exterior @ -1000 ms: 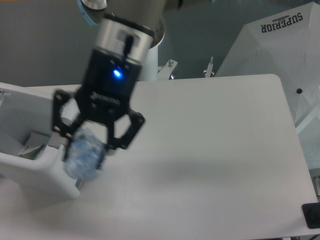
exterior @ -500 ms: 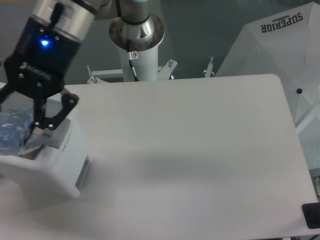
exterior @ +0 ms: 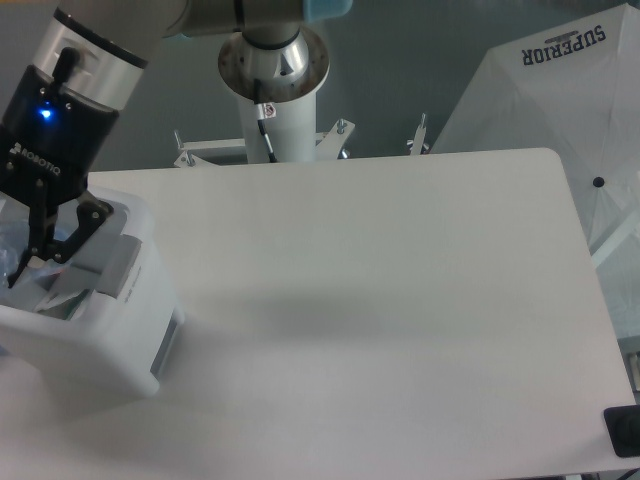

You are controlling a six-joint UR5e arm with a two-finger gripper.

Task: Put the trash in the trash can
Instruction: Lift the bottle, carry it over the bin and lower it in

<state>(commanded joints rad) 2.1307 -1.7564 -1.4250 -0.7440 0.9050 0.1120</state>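
The gripper [exterior: 30, 255] is hanging over the open top of the trash can [exterior: 110, 340] at the 9 o'clock edge of the view, its blue light glowing on the black body. Its fingers [exterior: 75, 225] are reaching down into the can's opening, and something clear and pale is showing at the far left edge between them, likely the bottle [exterior: 8, 245], though it is too blurred and cropped to be sure; whether the fingers are clamping it or standing apart cannot be told. Inside the can, just below the fingers, a flat packet [exterior: 68, 293] with green print is lying against the inner wall. The can itself is sitting on the white tabletop [exterior: 400, 300], its grey panel facing toward 5 o'clock. The arm's base column [exterior: 272, 90] is standing at 12 o'clock behind the tabletop, and a white umbrella [exterior: 560, 100] printed SUPERIOR is filling the 2 o'clock corner.
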